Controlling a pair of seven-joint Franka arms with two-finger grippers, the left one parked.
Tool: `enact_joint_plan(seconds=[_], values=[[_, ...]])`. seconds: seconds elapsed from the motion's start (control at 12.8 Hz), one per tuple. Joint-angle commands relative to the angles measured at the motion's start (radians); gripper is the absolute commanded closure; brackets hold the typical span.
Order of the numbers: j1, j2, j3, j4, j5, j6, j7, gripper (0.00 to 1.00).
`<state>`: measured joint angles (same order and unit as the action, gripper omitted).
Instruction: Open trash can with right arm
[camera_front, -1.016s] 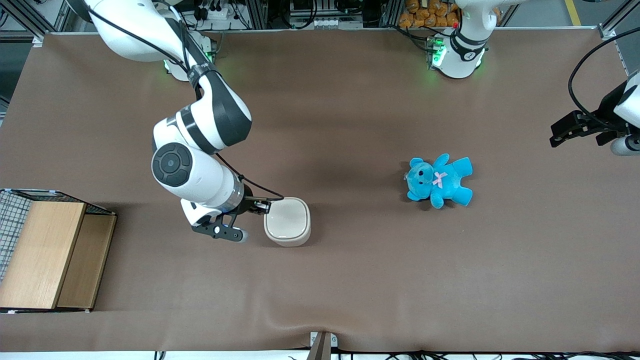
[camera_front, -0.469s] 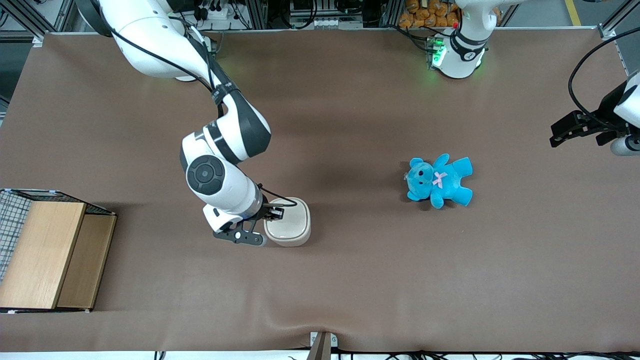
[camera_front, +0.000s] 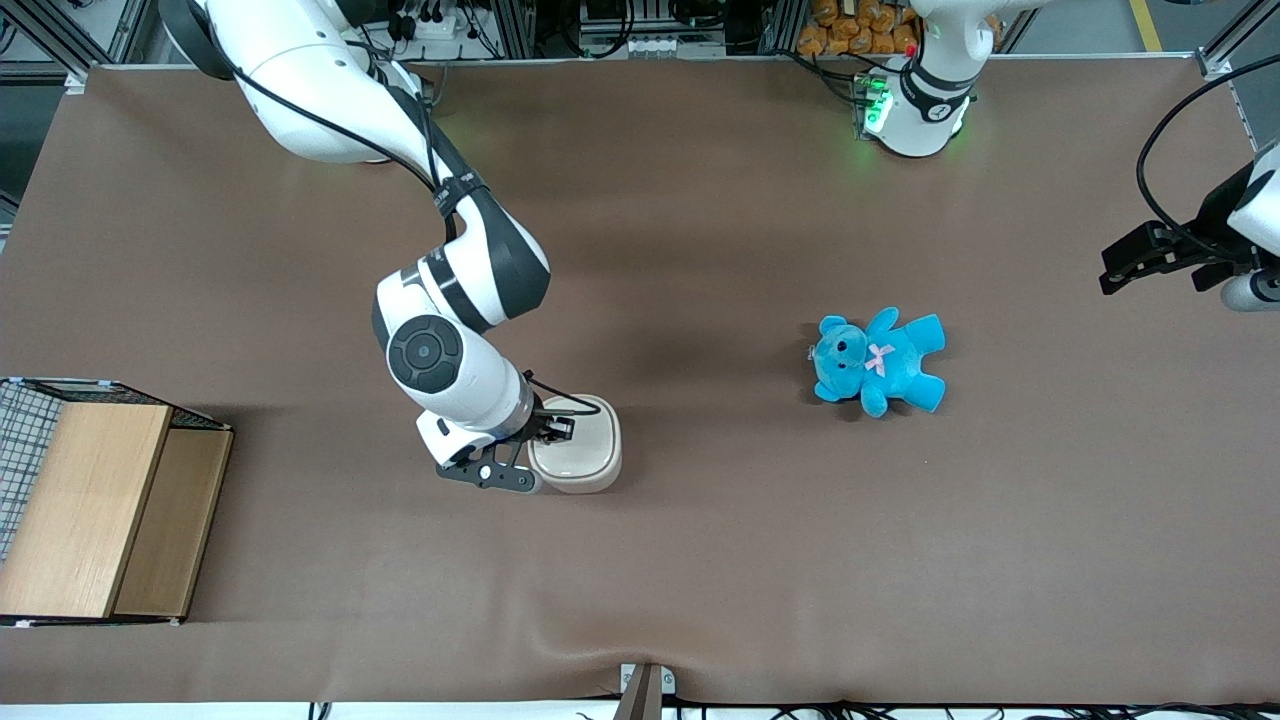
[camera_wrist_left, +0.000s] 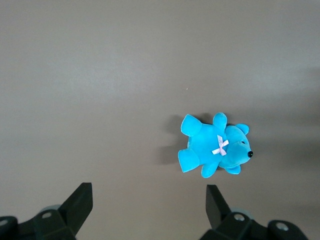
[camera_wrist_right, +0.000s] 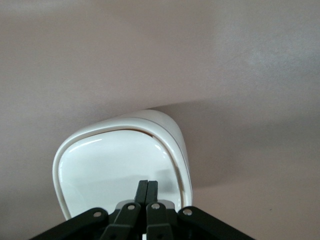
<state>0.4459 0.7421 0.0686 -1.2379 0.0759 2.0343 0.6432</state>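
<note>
i have the end effector (camera_wrist_right: 147, 196), fingers pressed together, over the edge of the trash can (camera_front: 577, 444) mid-desk, so next i'd judge a downward push to tip the lid (camera_wrist_right: 117, 170).

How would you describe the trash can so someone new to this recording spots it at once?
On the brown table, follow the right arm down to its gripper, whose shut fingers rest on the lid. That is the trash can: a small cream-white rounded-square bin. The wooden box toward the working arm's end is tan with wire mesh; the teddy bear is bright blue.
</note>
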Motion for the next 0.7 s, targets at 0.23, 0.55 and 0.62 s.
enact_joint_plan(seconds=[0.23,0.55,0.62], values=[[0.016,0.026,-0.010,0.015,-0.031,0.018,0.009,1.00],[0.019,0.029,-0.010,0.015,-0.031,0.020,0.009,1.00],[0.022,0.029,-0.010,0.012,-0.038,0.033,0.013,1.00]])
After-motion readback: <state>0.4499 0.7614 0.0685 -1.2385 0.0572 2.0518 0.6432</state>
